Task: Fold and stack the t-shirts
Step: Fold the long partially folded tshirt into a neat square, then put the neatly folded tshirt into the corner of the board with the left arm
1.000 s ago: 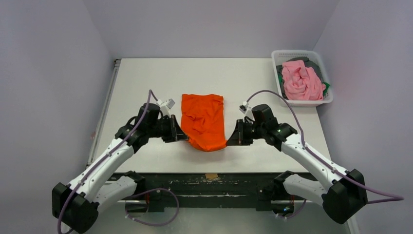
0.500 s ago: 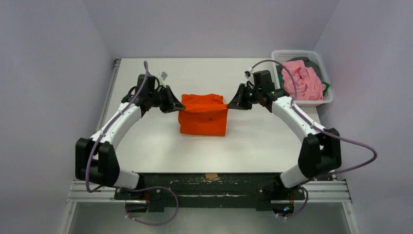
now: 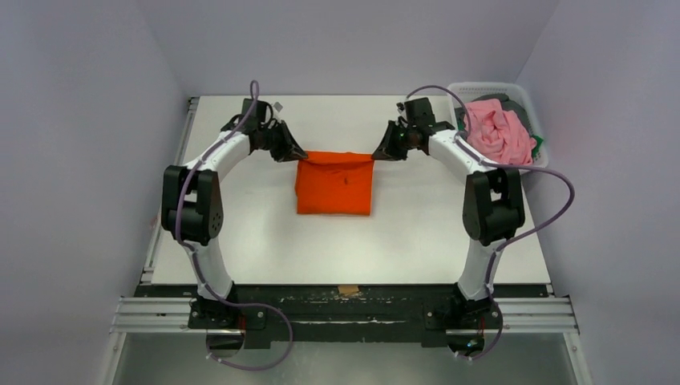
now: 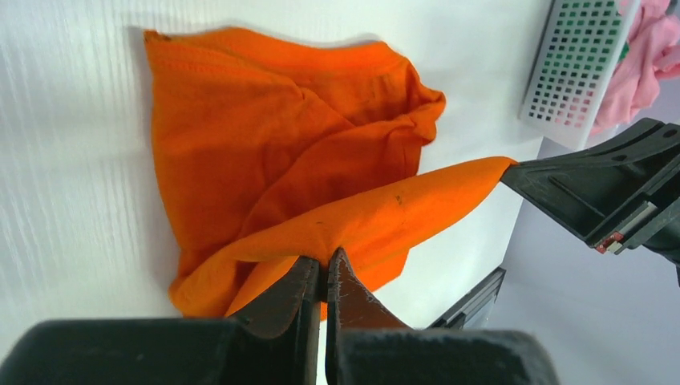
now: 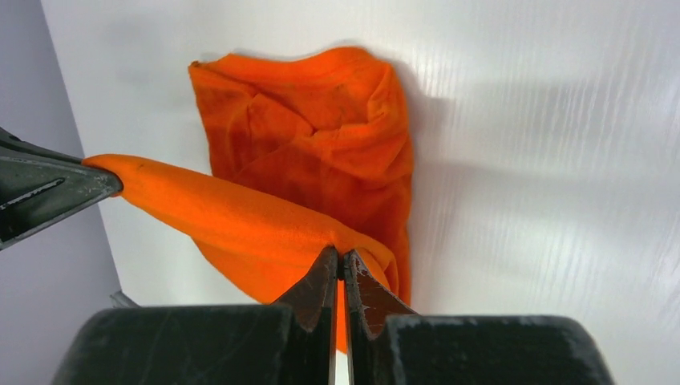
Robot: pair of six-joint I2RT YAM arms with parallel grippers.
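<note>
The bright orange t-shirt [image 3: 334, 184] lies folded over in the middle of the white table, its far edge lifted and stretched taut. My left gripper [image 3: 298, 156] is shut on that edge's left corner and my right gripper [image 3: 375, 155] is shut on its right corner. In the left wrist view the gripper [image 4: 324, 265] pinches the orange cloth [image 4: 265, 152], which stretches to the other gripper's fingers [image 4: 597, 188]. In the right wrist view the gripper [image 5: 341, 261] pinches the same cloth [image 5: 321, 144]. A light pink t-shirt [image 3: 497, 132] and dark ones lie in the basket.
The white mesh basket [image 3: 481, 87] stands at the far right of the table, close to my right arm; its wall shows in the left wrist view [image 4: 573, 72]. The table's [image 3: 240, 233] left edge has a metal rail. Grey walls enclose the table.
Both grippers carried the shirt's near edge away over the shirt to the far side. The shirt went from long and crumpled to a folded, squarer shape.
</note>
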